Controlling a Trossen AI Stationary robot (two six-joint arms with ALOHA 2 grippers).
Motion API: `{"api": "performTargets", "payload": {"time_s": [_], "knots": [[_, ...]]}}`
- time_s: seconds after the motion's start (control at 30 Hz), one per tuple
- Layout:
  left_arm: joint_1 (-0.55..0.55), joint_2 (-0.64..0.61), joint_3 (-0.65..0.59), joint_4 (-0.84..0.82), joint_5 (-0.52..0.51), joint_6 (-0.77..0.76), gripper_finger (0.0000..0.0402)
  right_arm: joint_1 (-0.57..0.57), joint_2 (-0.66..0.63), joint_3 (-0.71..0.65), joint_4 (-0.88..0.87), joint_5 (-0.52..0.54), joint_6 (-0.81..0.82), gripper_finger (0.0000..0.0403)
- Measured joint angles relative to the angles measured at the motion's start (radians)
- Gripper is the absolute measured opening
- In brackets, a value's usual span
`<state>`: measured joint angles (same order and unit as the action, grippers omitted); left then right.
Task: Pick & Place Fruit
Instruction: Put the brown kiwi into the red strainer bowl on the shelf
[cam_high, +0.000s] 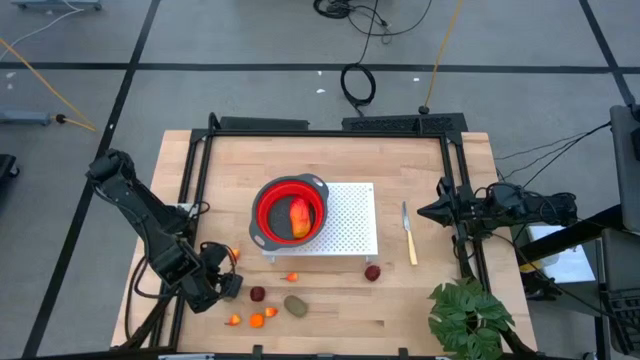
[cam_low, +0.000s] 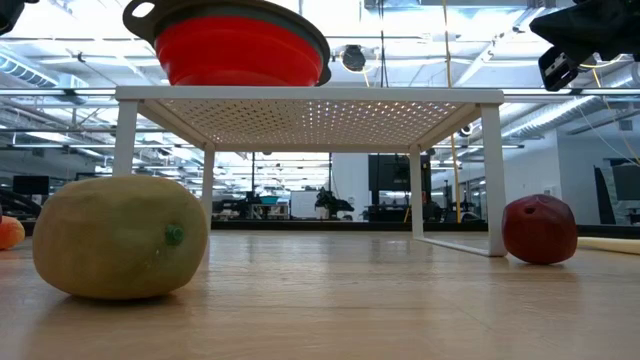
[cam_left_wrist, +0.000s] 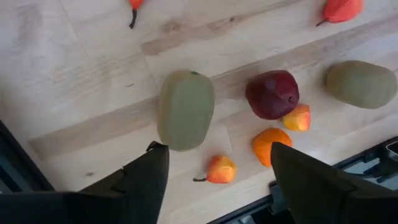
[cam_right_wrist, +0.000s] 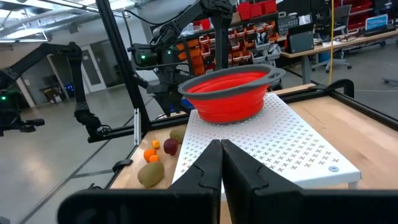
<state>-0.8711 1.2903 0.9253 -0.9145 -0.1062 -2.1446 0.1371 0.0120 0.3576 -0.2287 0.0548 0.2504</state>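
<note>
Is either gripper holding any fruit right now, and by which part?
Nothing is held: left gripper is open above the olive oval; right gripper is shut, empty.

The left hand (cam_high: 228, 284) hovers low over the table (cam_high: 420, 300), fingers spread. Just beyond its fingertips lie a dark red ball (cam_high: 257, 294), orange bits (cam_high: 256, 321) and an olive oval (cam_high: 295, 305). Farther off, the mango (cam_high: 299, 213) sits in the red bowl (cam_high: 264, 222).
</note>
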Motion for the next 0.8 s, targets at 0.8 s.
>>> {"api": "performTargets", "payload": {"time_s": [0.8], "knots": [[-0.002,0.189,0.000,-0.025,0.028,0.154,0.0312,0.000,0.000,0.000,0.035,0.001,-0.001,0.0000]]}}
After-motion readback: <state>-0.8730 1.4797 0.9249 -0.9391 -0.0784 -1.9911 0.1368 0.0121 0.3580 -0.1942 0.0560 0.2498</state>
